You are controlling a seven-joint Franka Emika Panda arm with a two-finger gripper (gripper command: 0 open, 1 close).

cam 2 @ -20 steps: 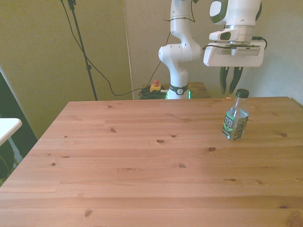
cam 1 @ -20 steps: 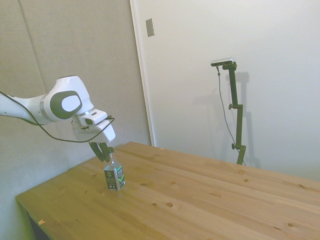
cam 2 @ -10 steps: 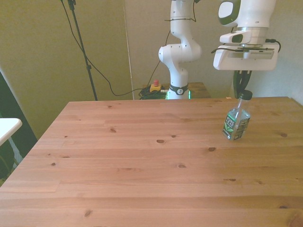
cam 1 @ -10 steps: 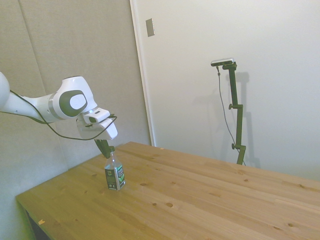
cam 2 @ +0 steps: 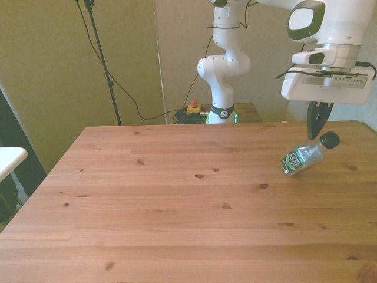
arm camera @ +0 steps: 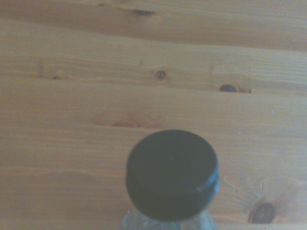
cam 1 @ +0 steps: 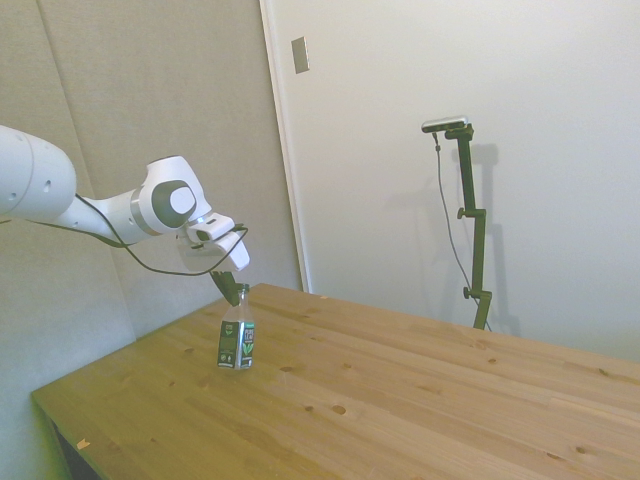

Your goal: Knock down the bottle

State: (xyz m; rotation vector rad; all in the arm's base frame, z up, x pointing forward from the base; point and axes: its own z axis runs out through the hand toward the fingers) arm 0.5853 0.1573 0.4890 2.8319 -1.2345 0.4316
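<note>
With fingers pressed together, the gripper (cam 2: 314, 131) pushes the cap (arm camera: 171, 175) of the bottle (cam 2: 306, 156), which tips steeply toward the front view's right near the table (cam 2: 177, 200) edge; a little more push should topple it.

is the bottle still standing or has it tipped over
Tipping, not yet flat. In the front view the bottle leans steeply toward the front view's right, cap high, only its lower edge on the table, with the tool beside the cap.
</note>
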